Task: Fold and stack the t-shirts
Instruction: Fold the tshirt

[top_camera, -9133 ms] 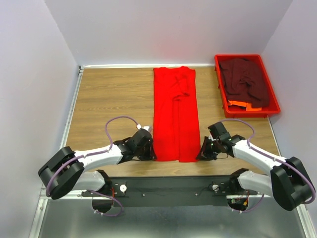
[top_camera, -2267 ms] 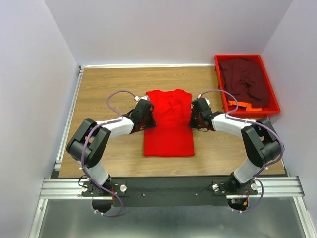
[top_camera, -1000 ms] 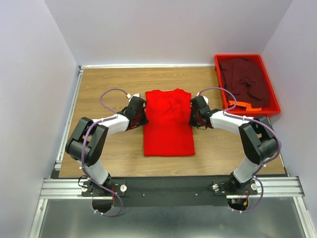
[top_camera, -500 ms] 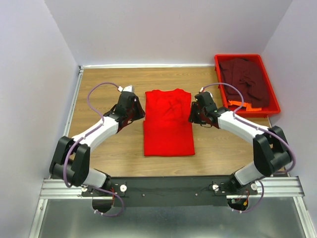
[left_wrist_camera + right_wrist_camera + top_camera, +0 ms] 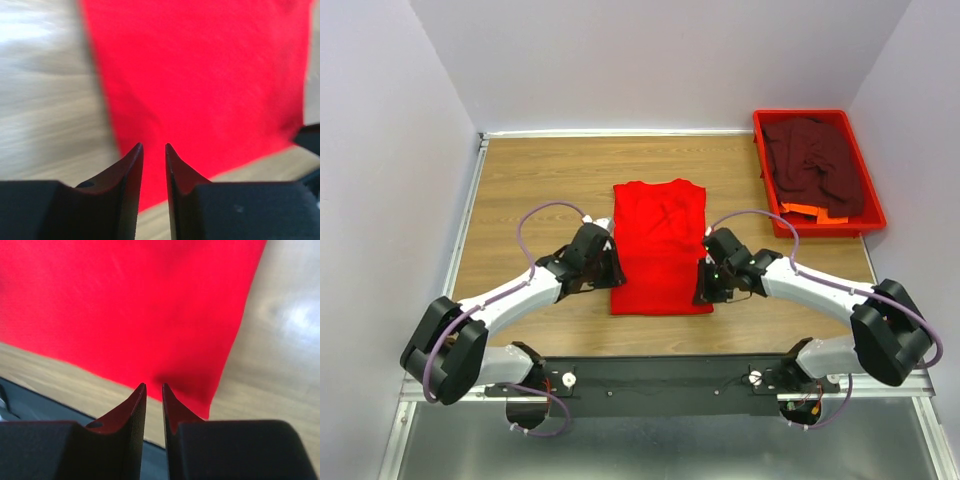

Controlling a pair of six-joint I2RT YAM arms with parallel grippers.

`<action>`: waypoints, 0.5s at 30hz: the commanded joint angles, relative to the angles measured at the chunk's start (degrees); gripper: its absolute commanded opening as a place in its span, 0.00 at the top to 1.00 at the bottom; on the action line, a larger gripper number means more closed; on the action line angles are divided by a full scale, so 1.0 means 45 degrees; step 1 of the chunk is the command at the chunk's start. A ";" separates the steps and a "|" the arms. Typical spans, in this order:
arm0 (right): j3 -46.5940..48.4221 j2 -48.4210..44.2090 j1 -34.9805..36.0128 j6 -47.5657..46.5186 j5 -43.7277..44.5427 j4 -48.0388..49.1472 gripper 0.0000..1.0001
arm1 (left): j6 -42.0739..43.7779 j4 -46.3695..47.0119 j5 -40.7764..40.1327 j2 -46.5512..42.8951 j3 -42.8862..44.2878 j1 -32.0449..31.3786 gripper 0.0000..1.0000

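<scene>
The left gripper [image 5: 611, 272] is hovering at the near left edge of the bright red t-shirt [image 5: 660, 240], its fingers [image 5: 131, 165] sitting almost pressed together with only a thin slit between them, gripping nothing. The shirt is lying folded flat in the middle of the wooden table [image 5: 540, 180]. The right gripper [image 5: 703, 291] is hanging over its near right corner, likewise nearly closed and empty. At the far right, the dark maroon t-shirt [image 5: 815, 160] is lying crumpled in the red tray [image 5: 825, 231]

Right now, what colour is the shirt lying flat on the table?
The shirt is bright red, clearest in the top external view.
</scene>
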 commanded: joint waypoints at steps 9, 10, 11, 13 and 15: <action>-0.1719 -0.0863 0.0444 0.1300 -0.0128 -0.0906 0.75 | -0.0210 0.0197 0.0561 0.0687 -0.0447 -0.2096 0.78; -0.1836 -0.0883 0.0444 0.1417 -0.0069 -0.0906 0.75 | -0.0171 0.0177 0.0503 0.0881 -0.0525 -0.2194 0.78; -0.1934 -0.1019 0.0444 0.1457 0.0009 -0.0926 0.75 | -0.0171 0.0139 0.0483 0.0922 -0.0719 -0.2195 0.79; -0.2149 -0.1098 0.0444 0.1612 0.0165 -0.0965 0.75 | -0.0171 0.0100 0.0405 0.0884 -0.0915 -0.2195 0.79; -0.2324 -0.1060 0.0444 0.1710 0.0302 -0.0965 0.75 | -0.0190 -0.0017 0.0269 0.0864 -0.1072 -0.2195 0.79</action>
